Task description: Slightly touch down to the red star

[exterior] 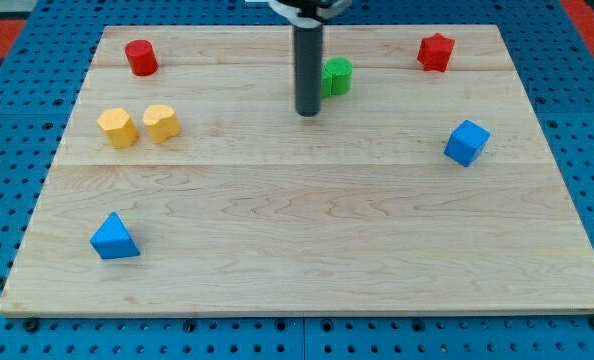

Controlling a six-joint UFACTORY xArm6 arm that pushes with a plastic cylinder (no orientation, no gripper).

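Note:
The red star (435,52) lies near the view's top right on the wooden board (307,240). My tip (308,113) stands near the top centre, well to the left of the red star and not touching it. A green block (336,76) sits just right of the rod, partly hidden by it.
A red cylinder (141,57) is at the top left. Two yellow blocks (118,127) (161,122) sit side by side at the left. A blue cube (467,142) is at the right. A blue triangle (113,238) is at the bottom left.

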